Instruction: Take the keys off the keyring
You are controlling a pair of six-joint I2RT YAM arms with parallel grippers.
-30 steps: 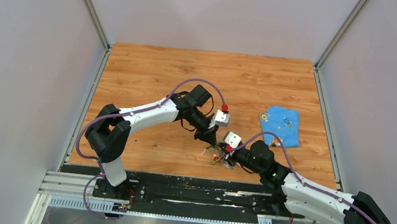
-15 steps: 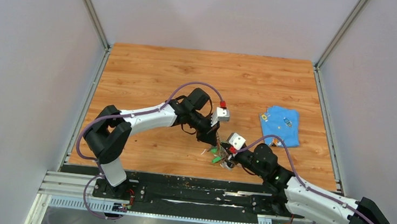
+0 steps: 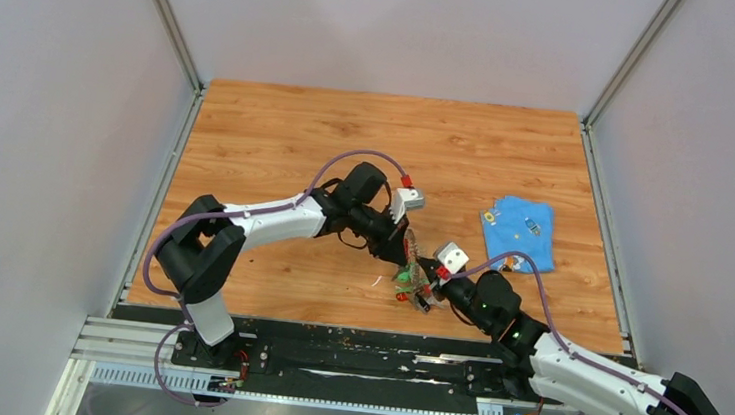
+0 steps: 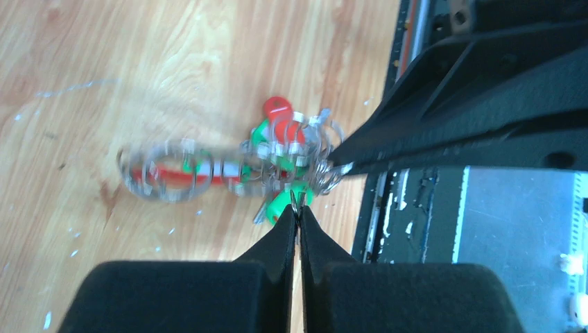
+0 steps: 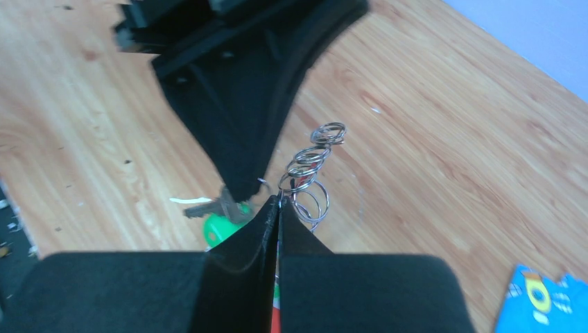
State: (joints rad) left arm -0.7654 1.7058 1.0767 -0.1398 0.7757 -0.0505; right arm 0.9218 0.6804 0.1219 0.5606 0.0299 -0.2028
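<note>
The keys (image 4: 281, 142), silver with green and red heads, hang in a bunch with several silver rings, lifted just above the wooden table between both grippers (image 3: 406, 276). My left gripper (image 4: 299, 208) is shut on a thin wire of the keyring (image 4: 323, 170) beside a green key head (image 4: 281, 202). My right gripper (image 5: 279, 201) is shut on another ring of the keyring (image 5: 308, 173); a green-headed key (image 5: 222, 220) hangs below it. The red clip piece (image 4: 173, 173) shows blurred at the left of the bunch. The two sets of fingertips nearly touch.
A blue cloth (image 3: 520, 231) lies on the table to the right, also at the right wrist view's lower corner (image 5: 544, 302). The black rail at the table's near edge (image 3: 331, 350) runs just below the bunch. Grey walls enclose the table.
Both grippers have moved a little to the right and up the view with the bunch of keys held between them. The left wrist has turned, and the bunch hangs at about the same height.
</note>
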